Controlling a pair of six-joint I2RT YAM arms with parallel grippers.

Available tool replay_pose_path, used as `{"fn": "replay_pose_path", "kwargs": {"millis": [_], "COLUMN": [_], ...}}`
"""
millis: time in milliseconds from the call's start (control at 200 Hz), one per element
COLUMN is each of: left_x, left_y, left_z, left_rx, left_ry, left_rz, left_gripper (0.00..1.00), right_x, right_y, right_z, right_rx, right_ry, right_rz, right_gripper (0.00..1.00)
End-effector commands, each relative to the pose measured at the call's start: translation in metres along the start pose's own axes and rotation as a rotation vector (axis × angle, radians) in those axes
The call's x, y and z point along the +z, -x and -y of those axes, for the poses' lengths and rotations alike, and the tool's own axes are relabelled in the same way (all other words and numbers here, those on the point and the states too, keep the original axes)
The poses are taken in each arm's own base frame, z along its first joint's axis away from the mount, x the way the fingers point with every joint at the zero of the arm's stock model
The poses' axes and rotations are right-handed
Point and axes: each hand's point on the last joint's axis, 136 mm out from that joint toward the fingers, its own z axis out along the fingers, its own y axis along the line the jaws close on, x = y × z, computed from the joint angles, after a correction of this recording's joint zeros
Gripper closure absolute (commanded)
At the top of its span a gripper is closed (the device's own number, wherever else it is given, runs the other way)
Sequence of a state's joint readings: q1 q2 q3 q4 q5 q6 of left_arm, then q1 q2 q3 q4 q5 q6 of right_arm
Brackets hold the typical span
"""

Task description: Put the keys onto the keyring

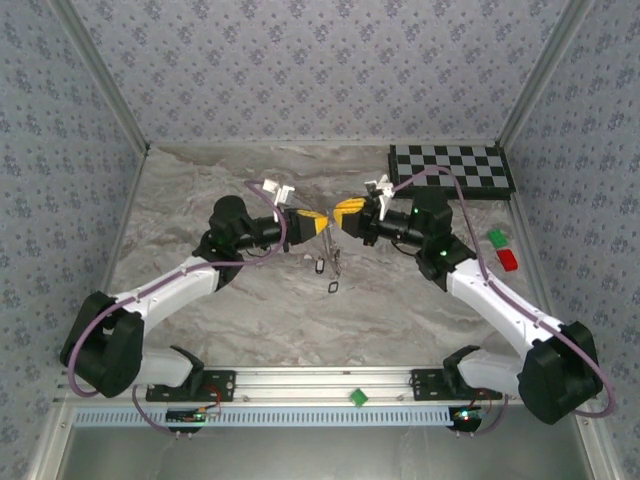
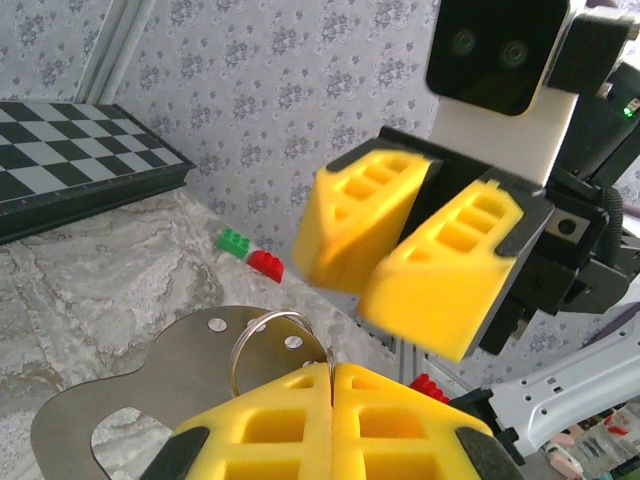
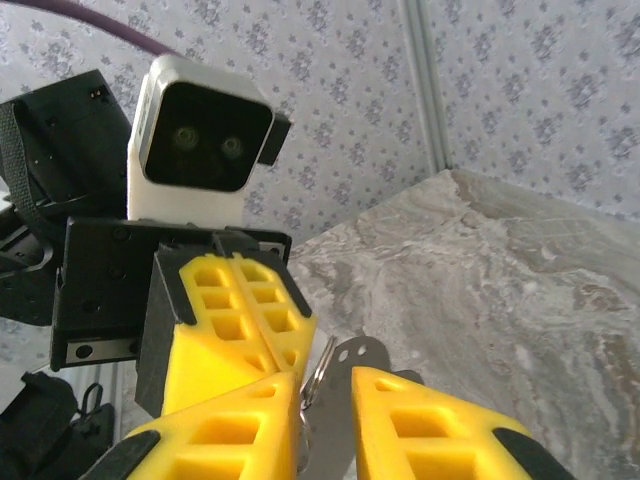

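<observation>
Above the table [image 1: 200, 310] the arms meet in mid-air. The right gripper [image 3: 326, 385] is spread to either side of a steel tag [image 2: 150, 400], and the left gripper [image 2: 333, 368] is pressed together on the keyring [image 2: 268, 314] at the tag's end. Two keys [image 1: 320, 266] lie on the table below, apart from the ring. None looks threaded, so nearly all of the task is left.

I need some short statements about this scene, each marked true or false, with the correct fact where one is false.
1. The left claw is shut, with the keyring at its tips. True.
2. The right claw is shut tight. False: its fingers stand apart.
3. The chessboard lies at the far right of the table. True.
4. All the keys hang on the keyring. False: keys lie on the table below the claws.
</observation>
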State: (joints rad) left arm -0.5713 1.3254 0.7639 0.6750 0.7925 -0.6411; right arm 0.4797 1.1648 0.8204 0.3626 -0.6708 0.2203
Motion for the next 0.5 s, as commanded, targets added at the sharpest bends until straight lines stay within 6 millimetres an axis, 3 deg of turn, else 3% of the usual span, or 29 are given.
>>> {"fn": "replay_pose_path", "kwargs": {"millis": [0,495], "left_x": [-0.0029,-0.0052], "left_y": [0.0204,0.0223], "left_z": [0.0221,0.0199], "left_rx": [0.092,0.105], "left_ry": [-0.032,0.004], "left_rz": [0.037,0.04], "left_gripper": [1.0,1.0], "right_x": [-0.0095,-0.0077], "right_y": [0.0072,0.0022], "right_z": [0.0036,0.0074], "right_rx": [-0.018,-0.004], "right_ry": [-0.045,-0.048], "right_rz": [0.025,0.015], "right_gripper": [0.79,0.77]}}
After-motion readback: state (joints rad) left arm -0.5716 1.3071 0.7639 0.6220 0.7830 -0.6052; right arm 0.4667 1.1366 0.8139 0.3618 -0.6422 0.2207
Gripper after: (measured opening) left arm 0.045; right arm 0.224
